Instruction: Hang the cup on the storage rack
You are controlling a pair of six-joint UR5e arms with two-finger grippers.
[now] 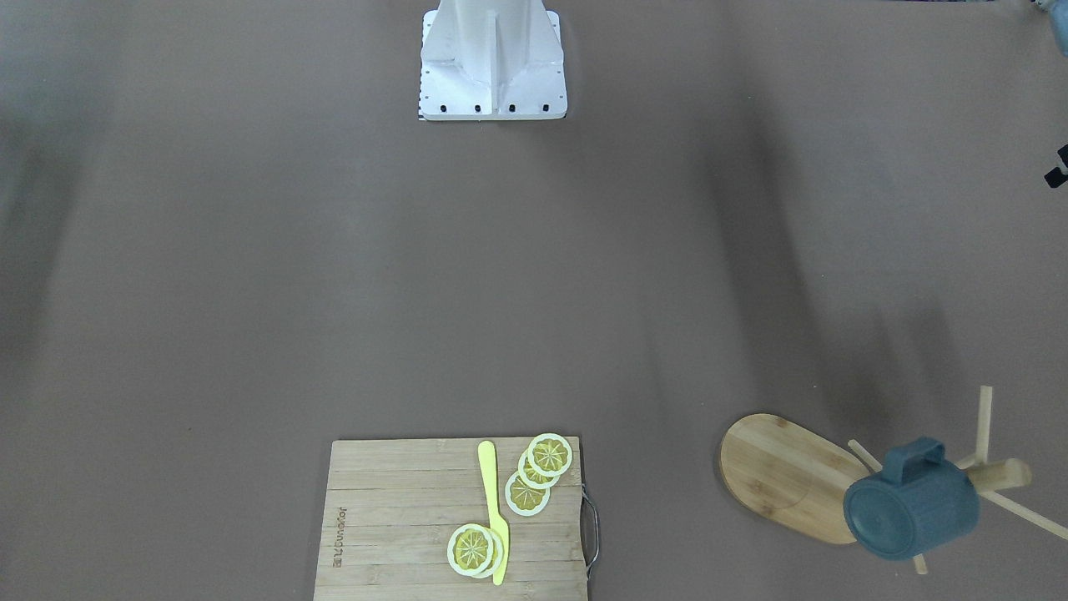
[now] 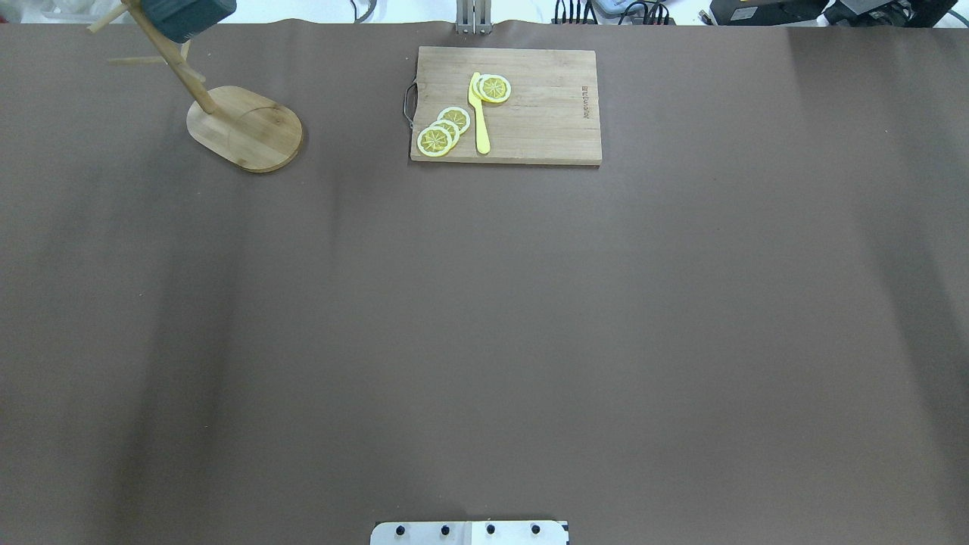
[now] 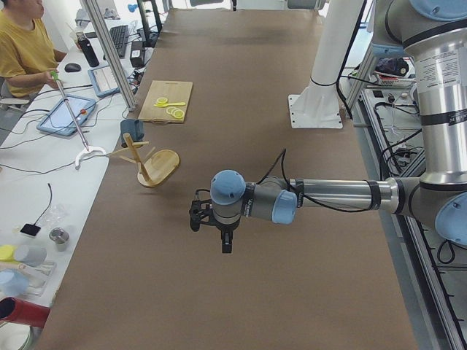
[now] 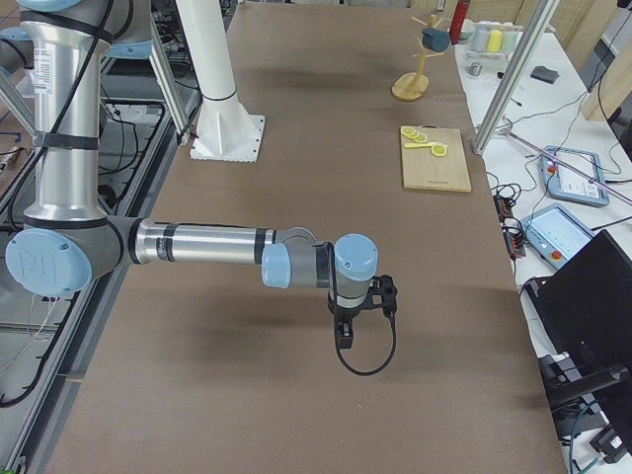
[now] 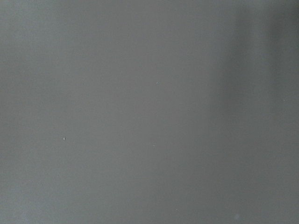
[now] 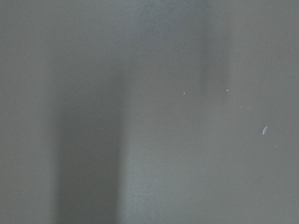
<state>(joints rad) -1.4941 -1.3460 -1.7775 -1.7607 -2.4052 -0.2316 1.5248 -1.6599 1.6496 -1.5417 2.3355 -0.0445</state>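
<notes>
One cup (image 1: 909, 509), one storage rack (image 1: 784, 476), one cutting board (image 1: 392, 517), one yellow knife (image 1: 494, 517) and five lemon slices (image 1: 527, 494).

The tabletop (image 1: 250, 275) is one wide surface under a plain matte brown sheet, with soft bands of shadow running across it. Three things stand directly on it. The robot's white pedestal (image 1: 492, 83) sits on a square foot plate at the middle of the robot's edge, with dark bolt heads along the plate's rim. At the opposite edge, roughly facing the pedestal, a slatted wooden cutting board (image 1: 392, 517) lies flat, its metal handle toward the robot's left. Further to the robot's left, well apart from the board, the storage rack (image 1: 780, 476) rests on its oval bamboo base near the far corner
</notes>
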